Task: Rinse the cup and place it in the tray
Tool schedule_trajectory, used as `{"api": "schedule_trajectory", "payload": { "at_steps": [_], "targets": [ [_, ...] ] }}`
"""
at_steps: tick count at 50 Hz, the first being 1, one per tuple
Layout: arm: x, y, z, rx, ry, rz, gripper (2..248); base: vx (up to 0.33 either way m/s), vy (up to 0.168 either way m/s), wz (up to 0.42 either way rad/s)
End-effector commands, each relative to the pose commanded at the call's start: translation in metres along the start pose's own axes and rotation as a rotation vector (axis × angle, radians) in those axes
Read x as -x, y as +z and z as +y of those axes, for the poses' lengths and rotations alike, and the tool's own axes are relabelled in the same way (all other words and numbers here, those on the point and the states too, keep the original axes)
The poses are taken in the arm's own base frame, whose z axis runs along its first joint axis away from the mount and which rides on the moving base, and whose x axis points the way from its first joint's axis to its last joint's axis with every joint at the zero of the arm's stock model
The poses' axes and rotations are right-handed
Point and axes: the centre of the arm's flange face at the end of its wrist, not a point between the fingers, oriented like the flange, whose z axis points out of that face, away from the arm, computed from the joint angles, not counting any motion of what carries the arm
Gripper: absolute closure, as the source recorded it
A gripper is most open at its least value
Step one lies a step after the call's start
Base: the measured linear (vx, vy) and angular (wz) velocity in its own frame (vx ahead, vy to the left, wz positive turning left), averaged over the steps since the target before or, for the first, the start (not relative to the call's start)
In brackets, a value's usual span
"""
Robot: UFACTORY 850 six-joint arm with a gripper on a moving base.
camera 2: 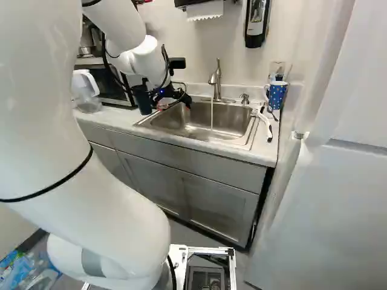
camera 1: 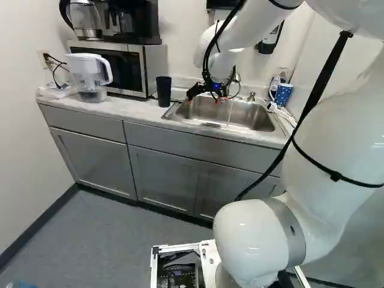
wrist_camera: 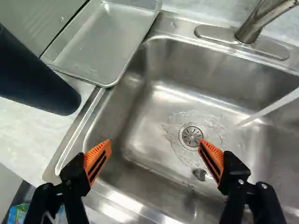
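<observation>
The fingers (camera 1: pixel 195 92) stand wide apart above the sink (wrist_camera: pixel 112 116), whose drain (wrist_camera: pixel 191 136) lies ahead of them. Water (wrist_camera: pixel 275 106) runs beneath the faucet (wrist_camera: pixel 254 25). Beside the sink is the metal tray (wrist_camera: pixel 100 37); near it, the dark cup (wrist_camera: pixel 37 79) stands on the tabletop (wrist_camera: pixel 28 135).

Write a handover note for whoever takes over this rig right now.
Gripper: open, holding nothing, over the sink.
Dark cup, likely the one meant: on the counter, beside the tray, not in it.
Faucet: running into the sink.
Done: water on; whether the cup has been rinsed, I can't tell.
Left: grip the cup, rinse it under the stream if needed, set it in the tray.
</observation>
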Motion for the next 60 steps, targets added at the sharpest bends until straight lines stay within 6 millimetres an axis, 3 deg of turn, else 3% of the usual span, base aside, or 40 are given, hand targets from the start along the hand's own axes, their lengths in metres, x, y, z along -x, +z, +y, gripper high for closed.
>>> {"api": "schedule_trajectory", "payload": {
  "at_steps": [39,60],
  "targets": [
    [-0.003,0.004,-0.065,-0.083,-0.104,0.007,3,0.0,0.0,0.0],
    [-0.006,0.026,-0.102,-0.129,-0.151,0.081,3,0.0,0.0,0.0]
  ]
}}
